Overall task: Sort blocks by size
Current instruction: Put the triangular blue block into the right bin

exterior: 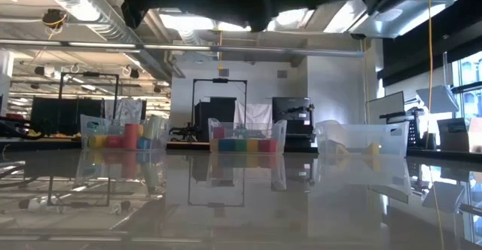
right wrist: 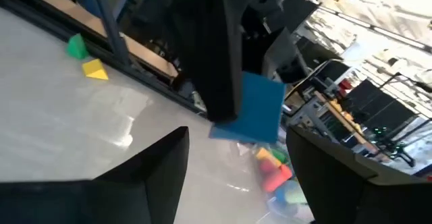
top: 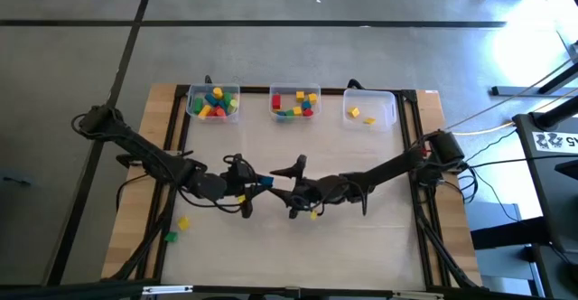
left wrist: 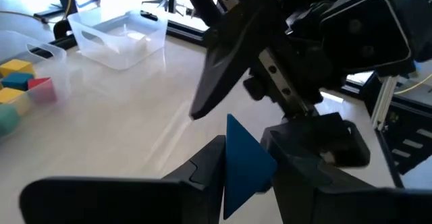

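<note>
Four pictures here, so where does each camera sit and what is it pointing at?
High: overhead, straight down on table, both arms.
Low: table height, facing three bins; arms overhead.
Left wrist: on left arm; left claw grips blue block.
Right wrist: on right arm; open right claw faces it.
Shared: both wrist views show the blue block.

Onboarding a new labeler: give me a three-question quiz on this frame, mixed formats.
1. True or false: the left claw holds a blue block.
2. How many clear bins stand along the table's far edge? A) two B) three C) four
3. Fill in: the loose yellow block and green block lie near the table's ___ edge, by the left arm.

Key: 1 true. 2 B: left bin, middle bin, right bin. 3 left. The right claw is open, facing the blue block.
</note>
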